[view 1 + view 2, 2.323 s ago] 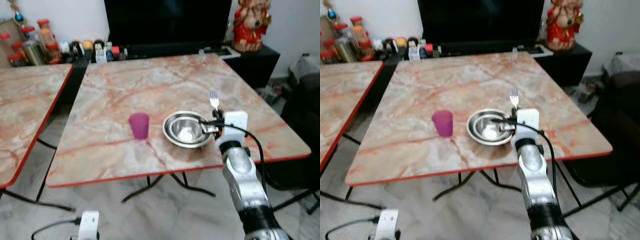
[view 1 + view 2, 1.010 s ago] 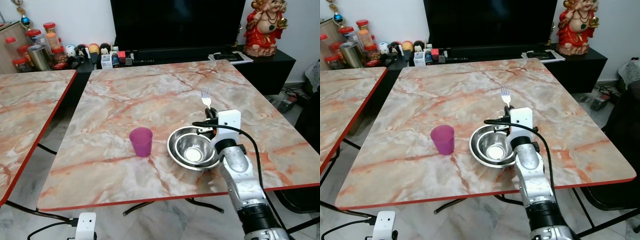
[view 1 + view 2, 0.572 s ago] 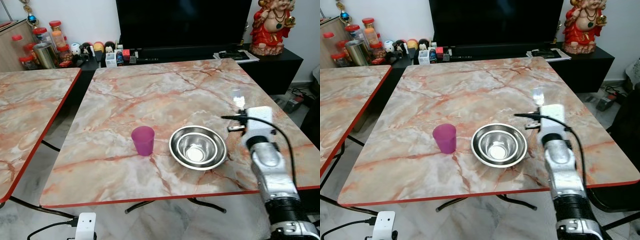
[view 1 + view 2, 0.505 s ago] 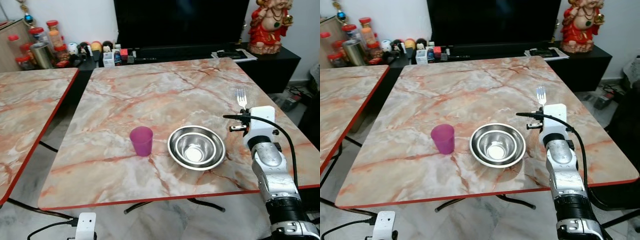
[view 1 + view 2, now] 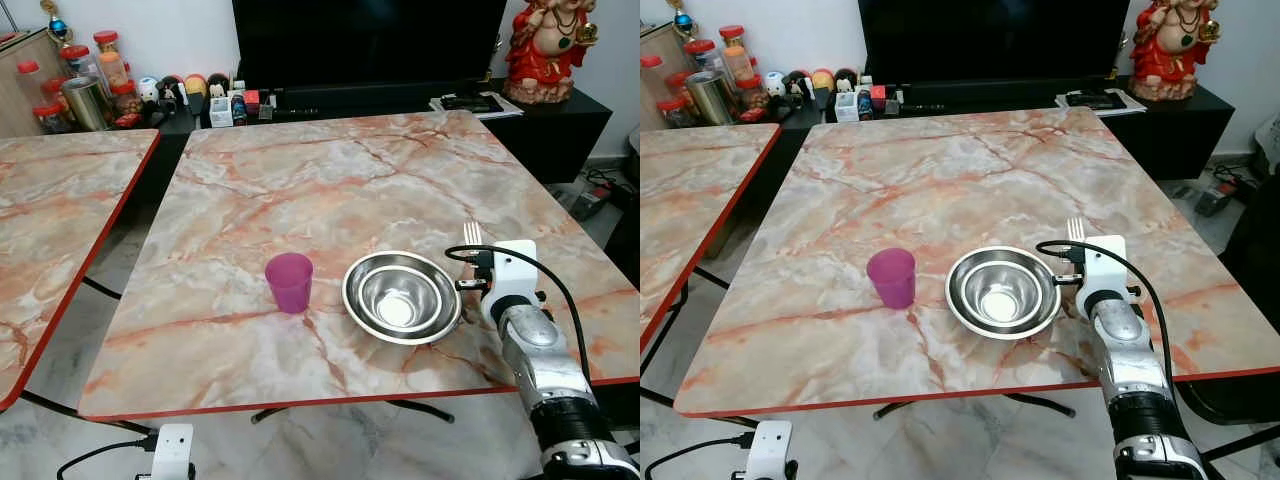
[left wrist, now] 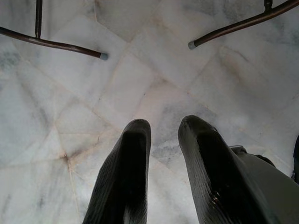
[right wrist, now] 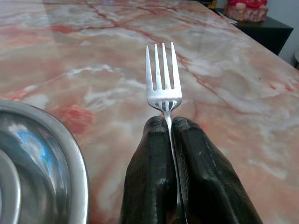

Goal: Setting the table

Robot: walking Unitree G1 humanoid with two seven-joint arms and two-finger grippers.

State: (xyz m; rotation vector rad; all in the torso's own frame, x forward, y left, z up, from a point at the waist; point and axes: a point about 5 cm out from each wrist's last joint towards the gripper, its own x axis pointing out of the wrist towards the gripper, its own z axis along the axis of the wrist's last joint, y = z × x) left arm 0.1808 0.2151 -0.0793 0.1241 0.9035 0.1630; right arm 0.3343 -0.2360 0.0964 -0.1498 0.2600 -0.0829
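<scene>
My right gripper (image 7: 168, 128) clamped on fork (image 7: 162, 77), tines forward, low over table (image 5: 300, 190), at 3 o'clock of nested steel bowls (image 5: 402, 296). Purple cup (image 5: 289, 282) at bowls' 9 o'clock. Fork not yet laid. Left gripper (image 6: 163, 140) idle over floor, fingers slightly apart.

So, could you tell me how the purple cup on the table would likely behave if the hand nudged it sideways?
The purple cup looks like thin plastic and seems empty, so it is probably light. Taller than wide and tapering to a narrow base, it may tip rather than slide. The polished marble table probably offers little grip, so a low push could skid it toward the steel bowls.
</scene>
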